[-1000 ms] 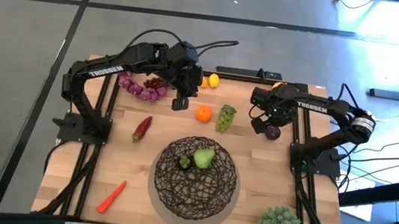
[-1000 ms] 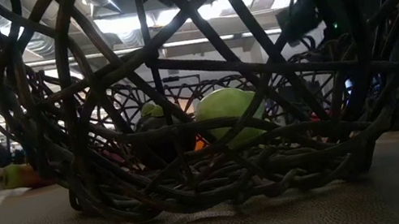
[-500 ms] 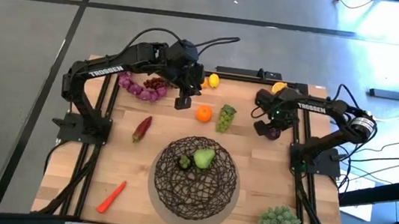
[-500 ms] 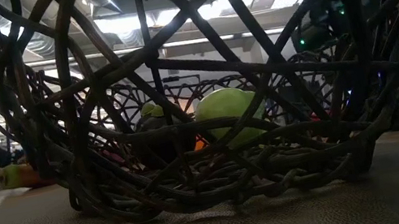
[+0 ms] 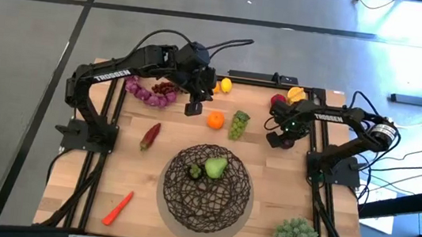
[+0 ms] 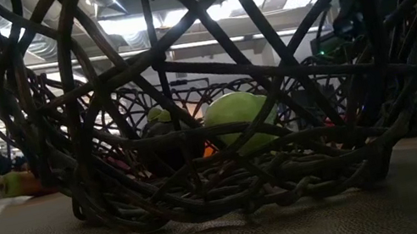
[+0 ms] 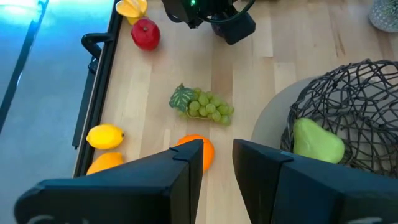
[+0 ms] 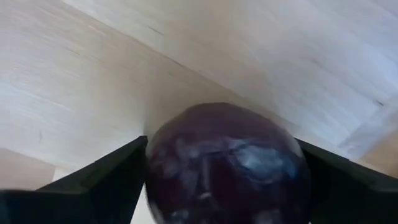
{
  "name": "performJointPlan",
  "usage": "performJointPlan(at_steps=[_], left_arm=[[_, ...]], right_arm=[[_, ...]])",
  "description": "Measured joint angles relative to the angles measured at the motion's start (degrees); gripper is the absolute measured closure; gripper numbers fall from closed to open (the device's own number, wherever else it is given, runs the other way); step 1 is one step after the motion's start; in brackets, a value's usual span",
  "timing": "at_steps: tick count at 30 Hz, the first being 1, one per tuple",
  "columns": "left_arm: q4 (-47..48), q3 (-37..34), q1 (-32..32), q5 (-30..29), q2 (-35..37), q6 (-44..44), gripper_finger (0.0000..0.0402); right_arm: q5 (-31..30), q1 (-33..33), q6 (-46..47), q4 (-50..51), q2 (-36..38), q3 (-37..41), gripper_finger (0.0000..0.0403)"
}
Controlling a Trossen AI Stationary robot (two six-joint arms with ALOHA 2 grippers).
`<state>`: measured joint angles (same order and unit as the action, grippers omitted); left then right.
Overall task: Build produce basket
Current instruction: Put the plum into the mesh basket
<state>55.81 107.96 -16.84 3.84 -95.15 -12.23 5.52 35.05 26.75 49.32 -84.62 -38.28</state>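
- Jaws of right gripper (image 8: 217, 180) stand wide, one each side of a dark purple round fruit (image 8: 227, 165) on the bench (image 5: 282, 190); not clamped yet, from what shows. This is out past the basket (image 5: 207, 188), toward the bench's far right corner.
- Risk: the fruit is round and smooth-looking. If the jaws close off-centre it could squirt out and roll toward the bench edge, which is near.
- Risk: in the high view the right gripper (image 5: 281, 136) hides the fruit, so depth is hard to judge. Too low and the tips scrape the wood; too high and they pinch only the crown.
- Red apple (image 7: 145, 33) and a yellow piece (image 7: 132, 7) lie just beyond; a wide swing on lift-off could knock them.
- Jaws of left gripper (image 7: 217, 163) are nearly closed, w/ a narrow gap and nothing between them. It hangs above the orange (image 5: 215, 120), beyond the basket, w/ green grapes (image 5: 239, 124) just beside it.
- Risk: both arms heading for the basket together could collide over it.
- Basket already holds a green pear (image 5: 215, 167) and a dark piece. A fruit dropped from high may bounce off the pear or the wire rim and land back on the bench.
- Red pepper (image 5: 150, 135), carrot (image 5: 117, 207) and purple onions (image 5: 150, 92) wait left of the basket, so much of the task is left.
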Motion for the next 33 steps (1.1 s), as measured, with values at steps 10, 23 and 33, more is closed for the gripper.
performJointPlan(at_steps=[10, 23, 33], left_arm=[[0.02, 0.0, 0.0, 0.0, 0.0, 0.02, 0.0325], [0.23, 0.0, -0.01, -0.15, 0.0, -0.38, 0.0325], [2.95, 0.0, 0.0, -0.22, 0.0, -5.39, 0.0325]], right_arm=[[-0.93, -0.43, 0.55, -0.12, 0.14, 0.16, 0.0135], [-1.31, -6.12, 0.8, 8.44, -0.04, -11.5, 0.0135], [-3.42, -15.2, 0.8, 21.92, -0.02, -33.99, 0.0136]])
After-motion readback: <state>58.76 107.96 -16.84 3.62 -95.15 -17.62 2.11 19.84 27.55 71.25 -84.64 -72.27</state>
